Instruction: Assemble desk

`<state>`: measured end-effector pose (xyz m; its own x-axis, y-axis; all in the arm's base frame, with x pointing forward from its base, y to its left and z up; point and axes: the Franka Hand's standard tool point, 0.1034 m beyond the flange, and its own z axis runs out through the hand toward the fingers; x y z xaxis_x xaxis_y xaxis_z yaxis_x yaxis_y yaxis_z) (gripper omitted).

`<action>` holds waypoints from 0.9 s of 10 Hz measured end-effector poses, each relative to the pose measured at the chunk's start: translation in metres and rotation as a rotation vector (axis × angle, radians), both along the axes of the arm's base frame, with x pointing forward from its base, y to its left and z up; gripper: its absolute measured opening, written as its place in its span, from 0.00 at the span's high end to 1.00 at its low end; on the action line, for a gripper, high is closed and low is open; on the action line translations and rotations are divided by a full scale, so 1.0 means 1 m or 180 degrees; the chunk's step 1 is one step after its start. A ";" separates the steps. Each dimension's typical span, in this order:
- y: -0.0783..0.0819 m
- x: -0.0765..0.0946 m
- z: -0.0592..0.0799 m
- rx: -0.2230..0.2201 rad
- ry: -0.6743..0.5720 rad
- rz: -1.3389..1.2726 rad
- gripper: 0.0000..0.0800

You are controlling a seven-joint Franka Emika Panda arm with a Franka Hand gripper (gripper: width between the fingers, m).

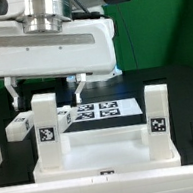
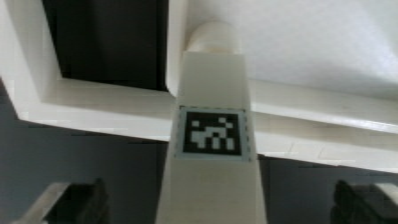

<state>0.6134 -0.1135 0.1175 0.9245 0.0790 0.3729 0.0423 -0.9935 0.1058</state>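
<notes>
In the exterior view we see the tabletop point(image 1: 105, 160) lying near, with two legs upright on it: the left leg point(image 1: 46, 128) and the right leg point(image 1: 157, 110), as this view shows them. The gripper point(image 1: 45, 92) hangs over the left leg, released and grasping nothing.

In the wrist view the left leg point(image 2: 214, 130) stands between the fingers point(image 2: 71, 205), apart from both.

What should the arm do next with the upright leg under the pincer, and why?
Probably lower the pincer straight down around the leg. The jaws stand open, and in the wrist view the leg lies centred between the fingers, untouched. It stands upright in a tabletop corner, so gripping it seems next.
</notes>
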 end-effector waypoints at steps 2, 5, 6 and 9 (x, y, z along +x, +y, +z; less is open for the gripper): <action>-0.003 0.002 0.009 0.0043 0.0027 -0.0012 0.19; -0.003 0.009 0.024 0.0150 0.0097 -0.0022 0.19; -0.001 0.008 0.022 0.0172 0.0131 -0.0028 0.19; 0.001 0.004 0.011 0.0262 0.0515 -0.0024 0.19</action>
<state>0.6174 -0.1120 0.1284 0.9734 0.0471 0.2243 0.0445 -0.9989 0.0165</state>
